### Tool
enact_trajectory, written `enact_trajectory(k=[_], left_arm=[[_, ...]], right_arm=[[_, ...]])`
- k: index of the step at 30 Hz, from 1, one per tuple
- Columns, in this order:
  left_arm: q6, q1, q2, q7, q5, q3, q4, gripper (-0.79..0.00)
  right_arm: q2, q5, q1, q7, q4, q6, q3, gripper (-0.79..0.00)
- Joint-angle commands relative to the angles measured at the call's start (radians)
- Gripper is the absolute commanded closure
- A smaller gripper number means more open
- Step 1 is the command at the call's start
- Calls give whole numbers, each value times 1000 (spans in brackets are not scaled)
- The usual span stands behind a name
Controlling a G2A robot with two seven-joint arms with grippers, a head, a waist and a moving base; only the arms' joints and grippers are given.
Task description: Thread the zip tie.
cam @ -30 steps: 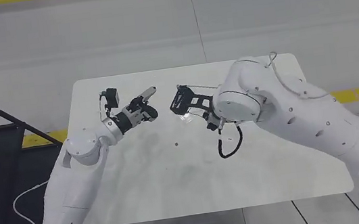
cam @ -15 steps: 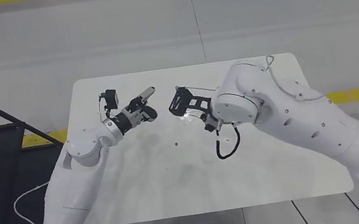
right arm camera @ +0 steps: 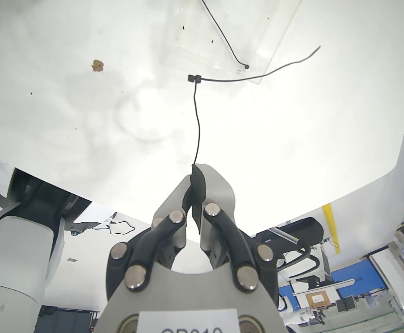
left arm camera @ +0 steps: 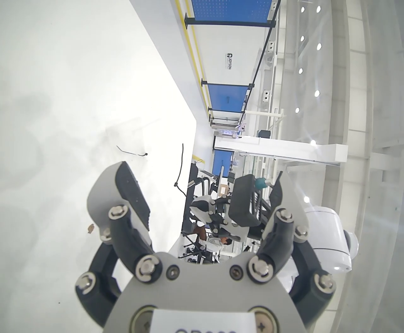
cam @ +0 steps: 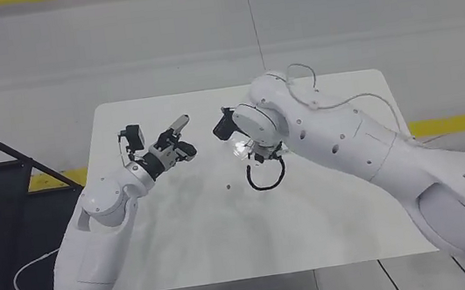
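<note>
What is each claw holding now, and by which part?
The right claw pinches a black zip tie by its thin strap; the left claw is open, empty.

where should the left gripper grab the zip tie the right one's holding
On the zip tie, probably the free strap running out from its head, short of the thin tip. Come from the side away from the right gripper, which is shut on the other strand; the left gripper is open.

A brown scrap (right arm camera: 98, 65) and a clear plastic sheet (right arm camera: 189, 41) lie on the white table (cam: 184, 248).
</note>
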Motion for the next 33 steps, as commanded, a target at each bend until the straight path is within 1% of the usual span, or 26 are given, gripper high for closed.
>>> enact_trajectory(k=[1,4,8,11,14,16,21,26,32,33], left_arm=[[0,0,0,0,0,0,0,-785],[0,0,0,0,0,0,0,-785],[0,0,0,0,0,0,0,-785],[0,0,0,0,0,0,0,-785],[0,0,0,0,0,0,0,-785],[0,0,0,0,0,0,0,-785],[0,0,0,0,0,0,0,-785],[0,0,0,0,0,0,0,-785],[0,0,0,0,0,0,0,-785],[0,0,0,0,0,0,0,-785]], right_arm=[[-49,-8,0,0,89,-7,0,0],[-114,-39,-7,0,209,11,0,0],[-187,-47,-6,0,338,-10,0,0],[-231,-49,-1,0,416,-11,0,0],[-265,-46,7,0,473,-9,0,0],[-280,-45,11,0,499,-6,1,0],[-320,-54,11,-47,571,0,7,0],[-350,-64,1,-87,636,30,13,0],[-379,-66,-7,-120,698,15,24,0],[-383,-64,-7,-126,707,11,27,-89]])
